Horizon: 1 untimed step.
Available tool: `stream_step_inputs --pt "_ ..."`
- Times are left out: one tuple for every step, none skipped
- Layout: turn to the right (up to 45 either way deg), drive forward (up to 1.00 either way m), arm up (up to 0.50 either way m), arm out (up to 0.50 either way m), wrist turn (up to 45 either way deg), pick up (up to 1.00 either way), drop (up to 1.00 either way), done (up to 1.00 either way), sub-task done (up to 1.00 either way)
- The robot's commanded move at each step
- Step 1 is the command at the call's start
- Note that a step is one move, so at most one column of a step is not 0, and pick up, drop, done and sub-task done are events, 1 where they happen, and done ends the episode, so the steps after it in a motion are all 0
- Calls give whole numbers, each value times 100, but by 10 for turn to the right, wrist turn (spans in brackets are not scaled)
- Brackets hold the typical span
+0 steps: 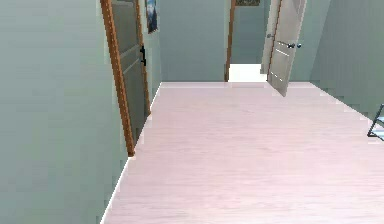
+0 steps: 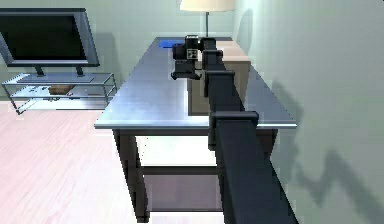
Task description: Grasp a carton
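Much bare floor ahead; claw at the far edge of the table, hold impossible to tell.

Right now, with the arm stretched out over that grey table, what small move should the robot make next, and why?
Probably a small shift of the gripper toward the arm side view's right, to the tan carton. The arm reaches over the table, but the gripper shows left of that box in the picture.
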Motion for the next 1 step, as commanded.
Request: stream_step_inputs --pt "0 0 0 0 0 100 0 0 0"
